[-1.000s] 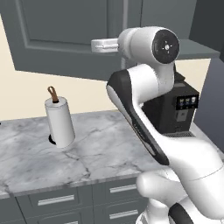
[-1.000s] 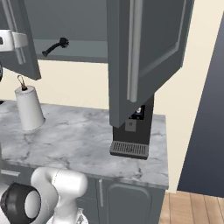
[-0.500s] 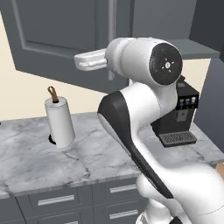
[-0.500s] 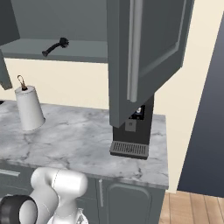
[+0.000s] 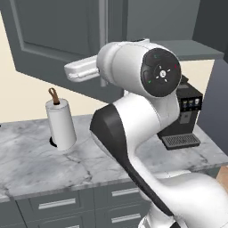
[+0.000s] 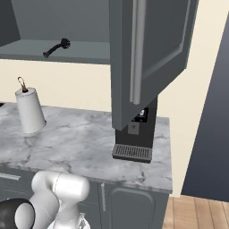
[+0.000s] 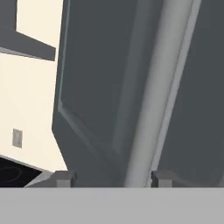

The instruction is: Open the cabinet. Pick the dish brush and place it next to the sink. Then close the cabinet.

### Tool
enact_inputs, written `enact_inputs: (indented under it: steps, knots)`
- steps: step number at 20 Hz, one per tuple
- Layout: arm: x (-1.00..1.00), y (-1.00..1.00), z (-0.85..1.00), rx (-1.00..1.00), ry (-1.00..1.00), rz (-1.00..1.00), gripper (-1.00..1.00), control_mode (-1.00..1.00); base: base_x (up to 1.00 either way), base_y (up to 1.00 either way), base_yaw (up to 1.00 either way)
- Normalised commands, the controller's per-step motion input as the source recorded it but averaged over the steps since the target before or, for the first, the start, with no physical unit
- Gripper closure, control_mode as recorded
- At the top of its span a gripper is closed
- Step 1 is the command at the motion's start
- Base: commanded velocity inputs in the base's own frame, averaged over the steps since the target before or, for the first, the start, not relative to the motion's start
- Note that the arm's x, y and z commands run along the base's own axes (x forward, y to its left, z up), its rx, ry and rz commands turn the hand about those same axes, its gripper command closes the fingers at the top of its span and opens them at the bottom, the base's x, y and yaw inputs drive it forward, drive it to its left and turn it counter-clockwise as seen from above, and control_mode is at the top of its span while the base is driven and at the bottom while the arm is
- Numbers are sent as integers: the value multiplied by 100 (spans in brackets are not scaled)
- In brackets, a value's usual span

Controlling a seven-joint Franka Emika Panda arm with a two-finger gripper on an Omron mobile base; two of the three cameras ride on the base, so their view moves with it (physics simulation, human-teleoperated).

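In the hand view the pincer [image 7: 109,178] stood with its two tips apart, the door's silver handle [image 7: 153,109] rising between them as a long bar running bottom to top of the frame, though whether the tips touched it I could not tell. In the right base view the brush [image 6: 56,48] lay on the shelf [image 6: 85,51] of the open cabinet [image 6: 147,58] at upper left, long axis slanting, bristles toward the upper right, well above the tabletop [image 6: 80,143]

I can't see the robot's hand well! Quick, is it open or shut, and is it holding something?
End effector: open, its tips on either side of the cabinet door's handle, not clamped on it; holding nothing.
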Motion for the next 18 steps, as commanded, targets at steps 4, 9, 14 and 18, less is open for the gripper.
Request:
enact_inputs:
  steps: [4,9,14,18]
  knots:
    - [-100,-9,19,0,-11,0,-100,-100,0,0,0]
    - [-78,-46,16,1,-11,-3,-100,-100,0,0,0]
    - [2,-94,0,10,-1,-19,-100,-100,0,0,0]
    - [29,-100,-1,23,3,-12,-100,-100,0,0,0]
